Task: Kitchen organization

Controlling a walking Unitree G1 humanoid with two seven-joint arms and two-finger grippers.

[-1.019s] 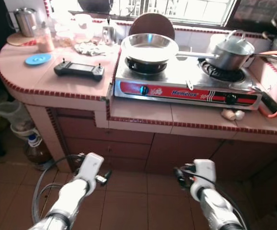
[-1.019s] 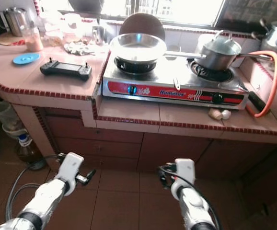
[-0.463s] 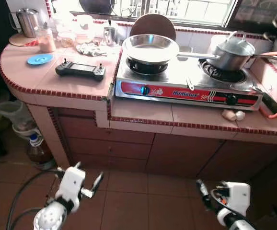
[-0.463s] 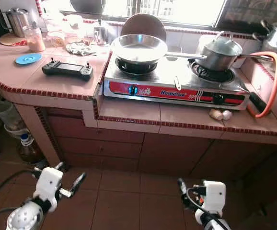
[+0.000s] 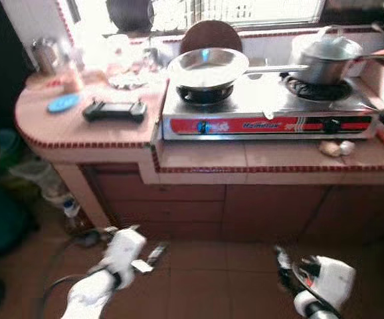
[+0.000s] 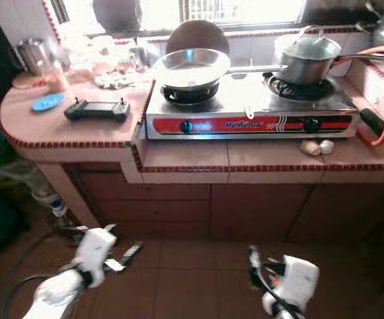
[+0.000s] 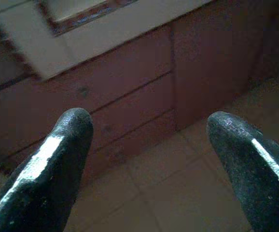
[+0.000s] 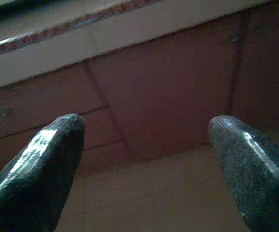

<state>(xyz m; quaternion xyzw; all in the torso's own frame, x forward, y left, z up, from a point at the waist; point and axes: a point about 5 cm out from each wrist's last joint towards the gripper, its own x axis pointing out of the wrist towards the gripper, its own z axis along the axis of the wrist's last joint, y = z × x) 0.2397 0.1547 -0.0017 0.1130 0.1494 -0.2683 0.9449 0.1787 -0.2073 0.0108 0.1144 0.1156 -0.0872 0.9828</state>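
Both grippers hang low over the floor tiles before the tiled kitchen counter [image 6: 179, 156], fingers spread wide and holding nothing.

The left gripper [image 7: 149, 145] has its two black fingers far apart, facing the brown cabinet front [image 6: 198, 199]. On the counter lie a blue lid [image 6: 48, 102] and a black controller [image 6: 97, 109]; beside them stands the gas stove [image 6: 248, 113], its red front strip bearing a readable brand name, with a steel pan [image 6: 191, 66] and a lidded pot [image 6: 306, 56] on its burners. The right gripper [image 8: 149, 154] gapes equally wide, touching nothing.
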